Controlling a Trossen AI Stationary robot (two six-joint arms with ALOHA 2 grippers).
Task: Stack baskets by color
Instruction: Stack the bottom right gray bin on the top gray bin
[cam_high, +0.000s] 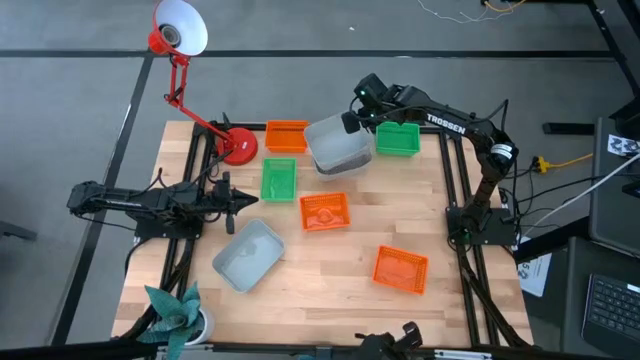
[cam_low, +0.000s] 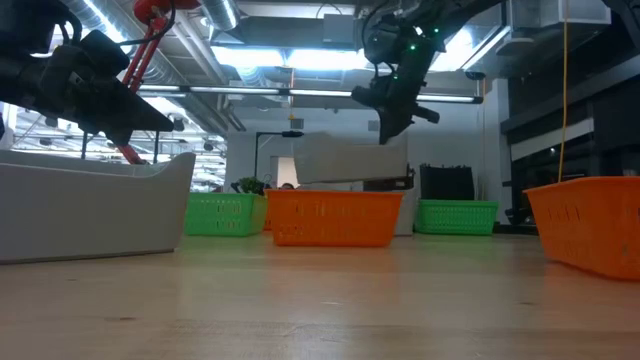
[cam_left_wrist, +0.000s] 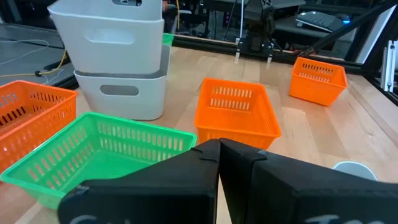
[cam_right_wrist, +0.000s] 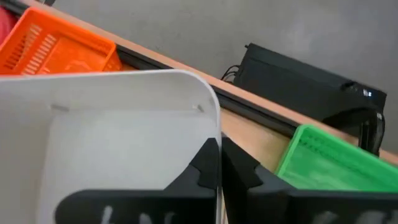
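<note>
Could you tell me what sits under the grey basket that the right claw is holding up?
The right claw grips the rim of the raised grey basket. Directly beneath it stands a second grey basket on the table. The lower basket's inside is covered.

Smooth translucent plastic grey basket (cam_high: 339, 145), pale matt wood table (cam_high: 330, 270).

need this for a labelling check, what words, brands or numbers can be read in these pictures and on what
"TROSSEN", in white letters, on the right arm, seen from above.
Black-and-white square marker at the right edge: a pattern, no words.
Pale marks on both grippers' housings in the wrist views: cut off, unreadable.
Baskets: no text visible.
</note>
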